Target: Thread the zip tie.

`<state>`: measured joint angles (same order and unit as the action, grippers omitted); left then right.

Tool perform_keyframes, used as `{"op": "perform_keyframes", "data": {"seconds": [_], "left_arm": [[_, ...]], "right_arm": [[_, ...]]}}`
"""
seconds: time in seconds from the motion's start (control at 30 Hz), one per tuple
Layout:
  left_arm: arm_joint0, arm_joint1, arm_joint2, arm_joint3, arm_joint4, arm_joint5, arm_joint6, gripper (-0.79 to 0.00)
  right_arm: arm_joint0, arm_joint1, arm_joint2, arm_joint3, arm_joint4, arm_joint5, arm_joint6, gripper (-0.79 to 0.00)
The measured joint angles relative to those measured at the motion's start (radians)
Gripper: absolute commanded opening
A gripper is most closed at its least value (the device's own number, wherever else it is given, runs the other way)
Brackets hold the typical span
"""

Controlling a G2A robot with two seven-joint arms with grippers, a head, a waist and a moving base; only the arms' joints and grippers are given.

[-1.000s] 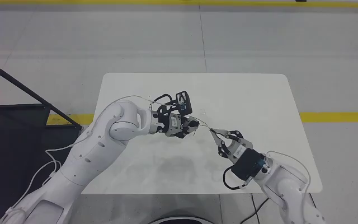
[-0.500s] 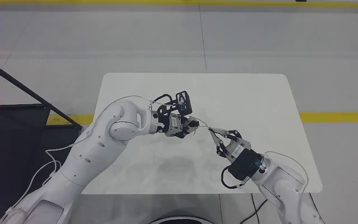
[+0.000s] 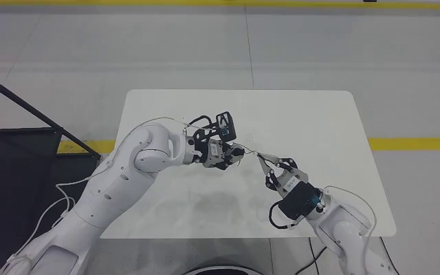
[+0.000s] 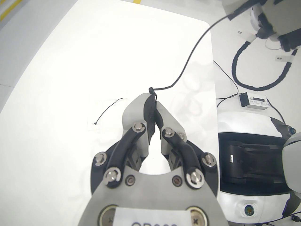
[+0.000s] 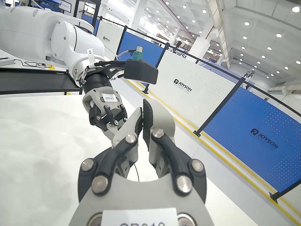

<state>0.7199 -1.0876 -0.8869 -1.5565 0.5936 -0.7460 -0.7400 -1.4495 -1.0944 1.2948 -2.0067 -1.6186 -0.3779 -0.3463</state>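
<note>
The zip tie (image 4: 188,59) looks light, thin and springy, so my left jaws pinch just behind its head while my right jaws clamp the tail.

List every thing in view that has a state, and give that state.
left gripper: shut on the zip tie, at its head.
right gripper: shut on the zip tie's far end.
zip tie: held off the table between both grippers, not threaded.
second zip tie: lying loose on the table, unlooped.
</note>
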Motion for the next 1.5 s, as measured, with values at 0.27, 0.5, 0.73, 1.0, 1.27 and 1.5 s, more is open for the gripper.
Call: {"op": "perform_keyframes", "data": {"seconds": [0.27,0.5,0.73,1.0,1.27,1.5], "left_arm": [[0.0,0.0,0.0,0.0,0.0,0.0,0.0,-0.785],[0.0,0.0,0.0,0.0,0.0,0.0,0.0,-0.785],[0.0,0.0,0.0,0.0,0.0,0.0,0.0,-0.785],[0.0,0.0,0.0,0.0,0.0,0.0,0.0,-0.785],[0.0,0.0,0.0,0.0,0.0,0.0,0.0,-0.785],[0.0,0.0,0.0,0.0,0.0,0.0,0.0,-0.785]], "right_arm": [[0.003,-0.003,-0.007,0.001,-0.01,0.01,0.011,-0.785],[0.013,-0.004,-0.019,0.002,-0.032,-0.004,0.026,-0.785],[0.021,-0.001,-0.024,0.005,-0.055,-0.052,0.013,-0.785],[0.031,0.005,-0.025,0.01,-0.09,-0.123,0.005,-0.785],[0.037,0.005,-0.033,0.013,-0.1,-0.125,0.038,-0.785],[0.053,0.002,-0.048,0.015,-0.087,-0.132,0.106,-0.785]]}}
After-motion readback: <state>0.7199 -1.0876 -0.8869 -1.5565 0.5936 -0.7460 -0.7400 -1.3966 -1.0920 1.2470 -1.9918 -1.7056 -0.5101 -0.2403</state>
